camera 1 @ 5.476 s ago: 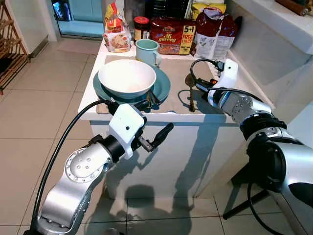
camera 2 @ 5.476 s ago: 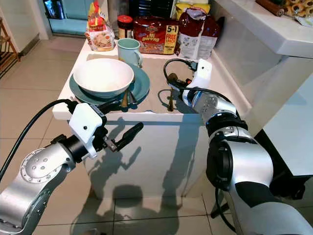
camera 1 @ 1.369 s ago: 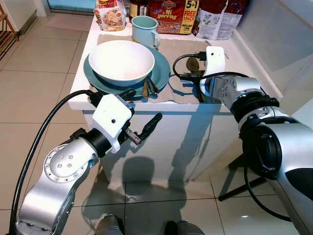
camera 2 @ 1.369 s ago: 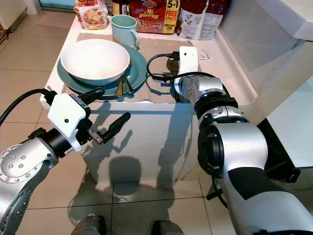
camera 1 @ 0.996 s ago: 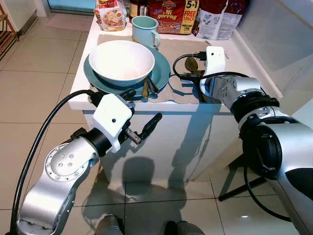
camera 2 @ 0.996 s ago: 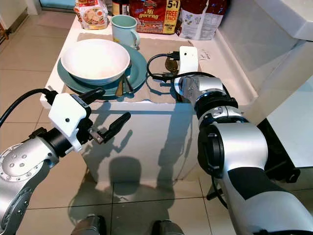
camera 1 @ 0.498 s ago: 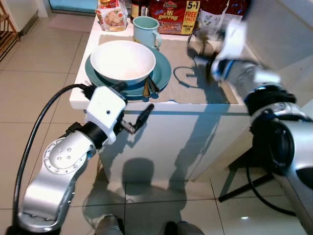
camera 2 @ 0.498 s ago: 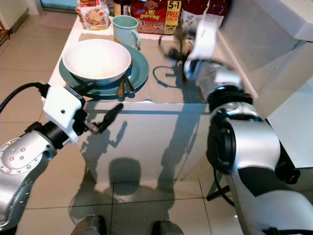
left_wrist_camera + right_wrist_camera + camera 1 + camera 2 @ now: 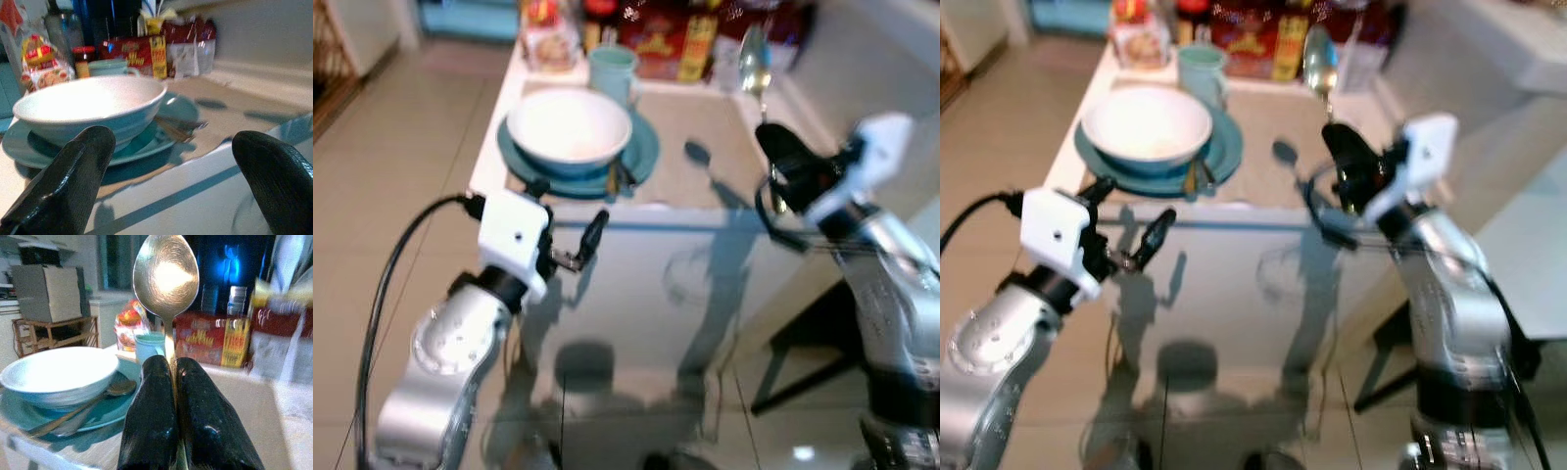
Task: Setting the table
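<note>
A white bowl (image 9: 570, 130) sits on a teal plate (image 9: 642, 158) on the white table, with a fork and a spoon (image 9: 83, 407) resting on the plate's right rim. A teal mug (image 9: 612, 69) stands behind them. My right gripper (image 9: 775, 149) hovers above the table's right front corner, shut on the handle of a metal spoon (image 9: 754, 47) that stands upright, bowl end up. The spoon's shadow falls on the beige placemat (image 9: 705, 181). My left gripper (image 9: 566, 211) is open in front of the table's front edge, below the plate, with nothing between its fingers.
Food packets (image 9: 666, 39) and a jar line the back of the table. A white counter (image 9: 1489, 59) rises to the right. Tiled floor (image 9: 391, 166) lies to the left and in front. The views are blurred.
My right gripper has lifted the spoon off the placemat and drawn it back toward the table's right front corner, handle down. The left gripper stays open by the front edge. The camera has shifted.
</note>
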Motion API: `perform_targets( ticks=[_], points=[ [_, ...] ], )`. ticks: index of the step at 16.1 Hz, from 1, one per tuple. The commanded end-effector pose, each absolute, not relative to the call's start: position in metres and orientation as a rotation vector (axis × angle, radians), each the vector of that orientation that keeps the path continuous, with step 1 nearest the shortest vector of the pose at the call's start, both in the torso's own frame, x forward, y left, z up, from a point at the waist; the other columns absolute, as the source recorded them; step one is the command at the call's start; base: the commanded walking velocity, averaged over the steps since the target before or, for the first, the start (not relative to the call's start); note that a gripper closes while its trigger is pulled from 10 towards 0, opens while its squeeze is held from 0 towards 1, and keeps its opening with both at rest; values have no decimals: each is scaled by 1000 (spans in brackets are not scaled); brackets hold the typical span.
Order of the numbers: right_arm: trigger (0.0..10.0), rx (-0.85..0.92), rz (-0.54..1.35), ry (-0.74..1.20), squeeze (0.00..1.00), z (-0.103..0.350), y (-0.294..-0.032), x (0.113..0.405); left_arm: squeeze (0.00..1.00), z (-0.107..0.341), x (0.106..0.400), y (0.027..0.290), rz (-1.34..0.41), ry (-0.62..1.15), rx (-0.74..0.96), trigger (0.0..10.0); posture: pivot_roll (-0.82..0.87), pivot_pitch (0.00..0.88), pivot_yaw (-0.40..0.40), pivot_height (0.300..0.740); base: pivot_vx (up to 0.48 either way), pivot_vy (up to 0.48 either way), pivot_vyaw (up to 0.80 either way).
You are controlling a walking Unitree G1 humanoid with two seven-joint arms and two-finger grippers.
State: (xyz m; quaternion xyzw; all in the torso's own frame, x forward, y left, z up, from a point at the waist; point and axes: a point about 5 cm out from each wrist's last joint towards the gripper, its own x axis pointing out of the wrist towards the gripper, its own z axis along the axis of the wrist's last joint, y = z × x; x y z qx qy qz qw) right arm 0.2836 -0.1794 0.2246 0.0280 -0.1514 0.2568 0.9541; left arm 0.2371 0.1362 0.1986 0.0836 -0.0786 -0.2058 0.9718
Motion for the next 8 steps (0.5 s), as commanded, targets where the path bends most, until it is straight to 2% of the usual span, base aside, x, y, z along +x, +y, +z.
perform_targets(
  ticks=[1,4,8],
  points=[
    [10000,31,576,-322,0,220,-169,270,0,199,235,133,-412,-173,183,10000,7,0,-105,740,0,-480,0],
    [10000,127,554,-219,0,182,-150,245,0,190,235,135,-376,-152,201,10000,11,0,-114,740,0,-480,0],
    [10000,74,488,-187,0,164,-143,242,0,175,233,139,-314,-96,215,10000,15,0,-131,740,0,-480,0]
  ],
)
